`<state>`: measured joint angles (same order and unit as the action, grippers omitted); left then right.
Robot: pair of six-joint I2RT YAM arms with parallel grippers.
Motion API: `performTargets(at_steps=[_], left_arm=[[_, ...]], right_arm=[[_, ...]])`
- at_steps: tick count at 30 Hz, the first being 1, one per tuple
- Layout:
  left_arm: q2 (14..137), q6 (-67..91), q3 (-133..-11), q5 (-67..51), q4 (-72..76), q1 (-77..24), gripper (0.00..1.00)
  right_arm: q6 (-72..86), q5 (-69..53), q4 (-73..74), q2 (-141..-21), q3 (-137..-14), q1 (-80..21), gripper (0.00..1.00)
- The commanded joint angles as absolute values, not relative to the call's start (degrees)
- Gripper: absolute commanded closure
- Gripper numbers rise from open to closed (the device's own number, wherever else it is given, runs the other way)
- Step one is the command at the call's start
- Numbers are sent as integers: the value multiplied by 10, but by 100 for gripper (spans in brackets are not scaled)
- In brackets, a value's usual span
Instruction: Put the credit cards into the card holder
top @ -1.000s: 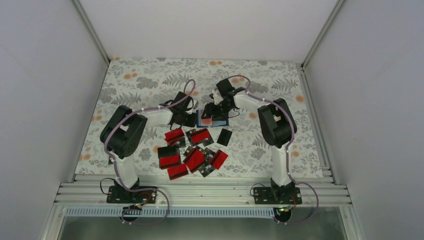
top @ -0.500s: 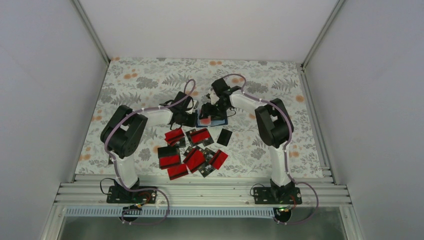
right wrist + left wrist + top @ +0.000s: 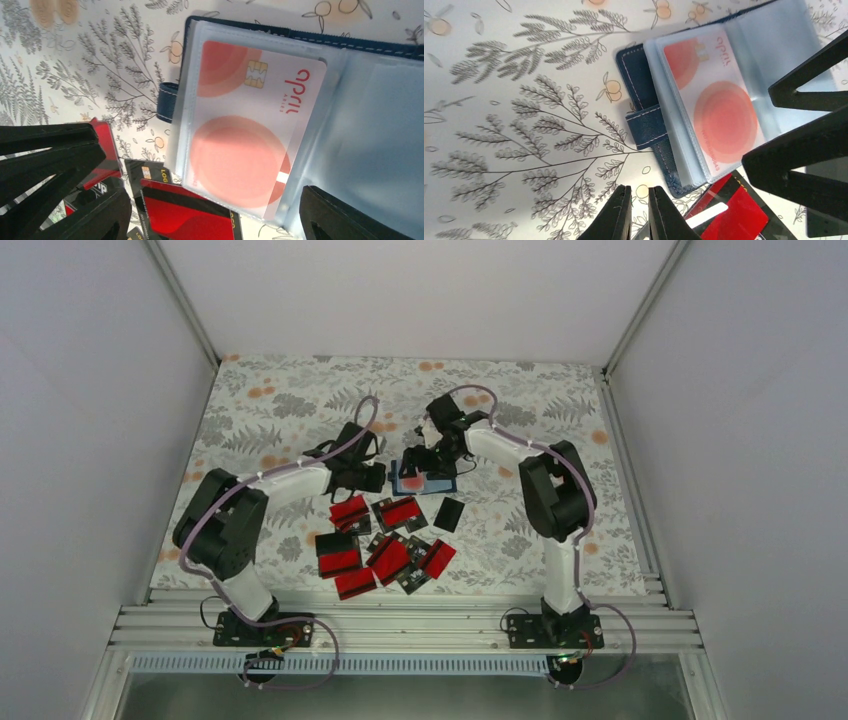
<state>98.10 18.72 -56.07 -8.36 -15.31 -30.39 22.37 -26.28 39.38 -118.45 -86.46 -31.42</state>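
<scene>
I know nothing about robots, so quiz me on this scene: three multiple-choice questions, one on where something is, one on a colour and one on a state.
1. Where is the pale card with red circles?
A) in a clear sleeve of the card holder
B) loose beside the holder
C) under the holder

2. What colour is the card holder's cover?
A) green
B) dark blue
C) brown

3. How is the left gripper?
A) wide open
B) shut on a card
C) shut, holding nothing

Answers:
1 A, the card shows through the holder's clear plastic.
2 B, the stitched edge and strap are navy.
3 C, its jaws are together with nothing between them.
</scene>
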Motion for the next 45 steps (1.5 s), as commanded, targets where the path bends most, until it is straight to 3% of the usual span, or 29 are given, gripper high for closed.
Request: performTargets(at_steps=[1,15,31,45], left_arm=[[939,201,-550,-50,-184,-304,89],[802,231,-505,-27,-295,-319,76],[727,294,-457,13,-359,-435,47],[766,334,-455,44,-388,-558,21]], right_arm=[[210,-248,406,-1133,-856,-310,13],[214,-223,413,-1018,-789,-299,10],[277,-245,367,-823,-598,-302,5],[344,-246,354,-708,-497,-313,4]])
